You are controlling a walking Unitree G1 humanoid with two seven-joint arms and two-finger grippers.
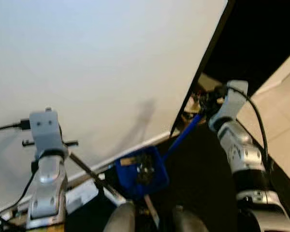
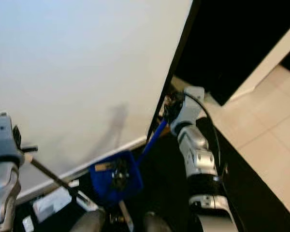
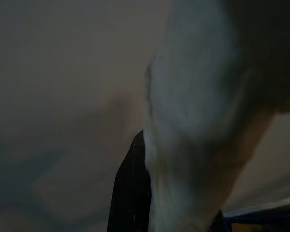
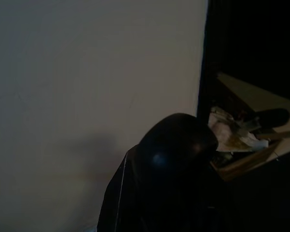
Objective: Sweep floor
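White wall point(image 1: 96, 63) backs the right tool point(image 1: 203, 104) gripping a blue dustpan point(image 1: 140, 171); left tool's state unclear.

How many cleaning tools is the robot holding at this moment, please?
2: a blue dustpan low before the white wall, its handle running up to the right gripper, and a thin dark broom stick angled down from the left gripper.

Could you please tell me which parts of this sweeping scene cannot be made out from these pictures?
- Right gripper at the top of the blue dustpan handle: its fingers are too small and dark in the eye views; a black rounded shape blocks the right wrist view.
- Left gripper: the left wrist view is dark and blurred.
- Dustpan contents: dark debris, too small to identify.
- Thin dark stick: its lower end is cut off near the bottom edge.
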